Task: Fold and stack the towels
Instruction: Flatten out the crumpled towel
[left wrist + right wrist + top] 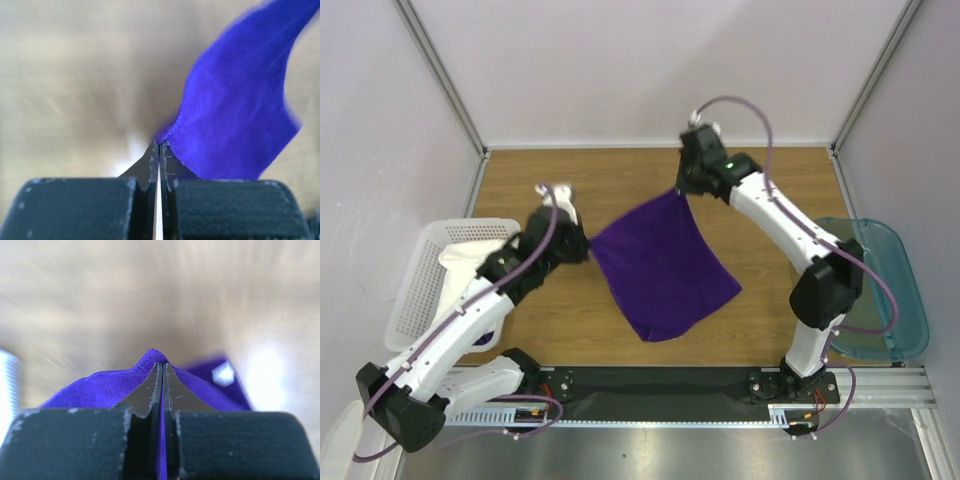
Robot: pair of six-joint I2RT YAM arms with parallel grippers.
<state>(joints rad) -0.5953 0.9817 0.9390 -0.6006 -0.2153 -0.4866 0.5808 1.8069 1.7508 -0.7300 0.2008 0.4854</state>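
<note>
Purple towel (665, 265) is spread open as a rough diamond over the middle of the wooden table (770, 170), which fills the enclosure floor. The towel's near corner points toward the arm bases, and two of its other corners are pinched by the arms.

Off the table's left edge sits a white perforated basket (415, 290). Off the right edge is a teal bin (905, 290), partly behind the right arm. Inside the basket a white towel (470, 258) lies folded along most of its length. A patch of purple cloth (488, 335) shows at the near end, mostly hidden by the left arm.

The left gripper (582, 245) reaches in from the basket side, its jaws pressed together on the towel's left corner. In its wrist view the cloth (235, 115) fans away up and to the right from the fingertips (159, 145).

The right gripper (682, 188) is at the far side, jaws clamped tight on the towel's far corner. Its wrist view shows fabric (100, 387) peaking over the fingertips (162, 365). A small white tag (223, 374) shows on the cloth just to the right; the wood beyond is blurred.
</note>
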